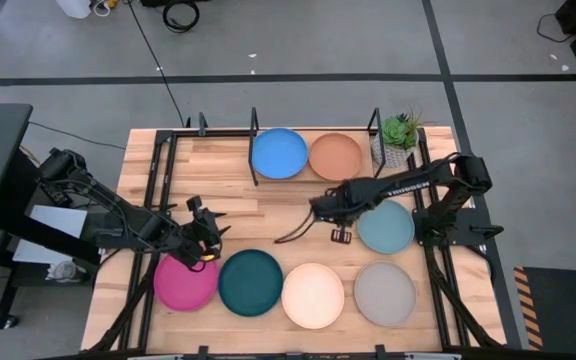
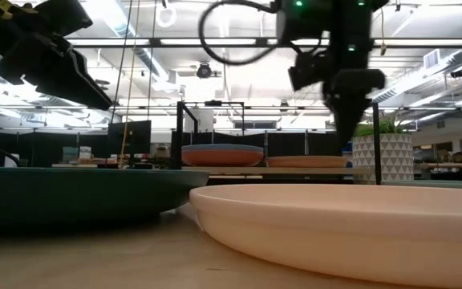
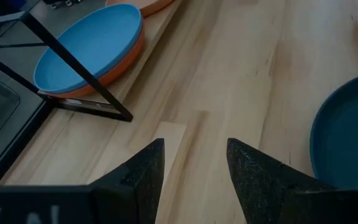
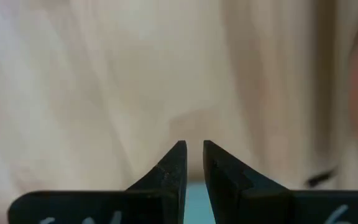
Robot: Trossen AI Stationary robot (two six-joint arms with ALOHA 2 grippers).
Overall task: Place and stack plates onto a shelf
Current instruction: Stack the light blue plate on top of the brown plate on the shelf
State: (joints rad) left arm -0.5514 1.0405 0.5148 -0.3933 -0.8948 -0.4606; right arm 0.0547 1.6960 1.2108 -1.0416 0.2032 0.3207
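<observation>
The shelf [image 1: 223,152] stands at the table's far side. On its board a blue plate [image 1: 279,153] lies on an orange plate [image 3: 114,70], and a tan plate [image 1: 335,156] lies beside them. The light blue [image 1: 386,227], magenta [image 1: 183,283], dark teal [image 1: 251,283], cream [image 1: 313,296] and grey [image 1: 385,294] plates lie flat on the table. My left gripper [image 1: 208,240] hovers open and empty over the magenta plate's far rim. My right gripper [image 1: 323,207] points down above bare wood, left of the light blue plate. Its fingers [image 4: 178,163] are almost together and hold nothing.
A small green plant in a white pot [image 1: 400,135] stands at the shelf's right end. Black frame rails [image 1: 158,175] run along the table's left and right sides. Bare wood [image 1: 268,215] lies between the shelf and the near row of plates.
</observation>
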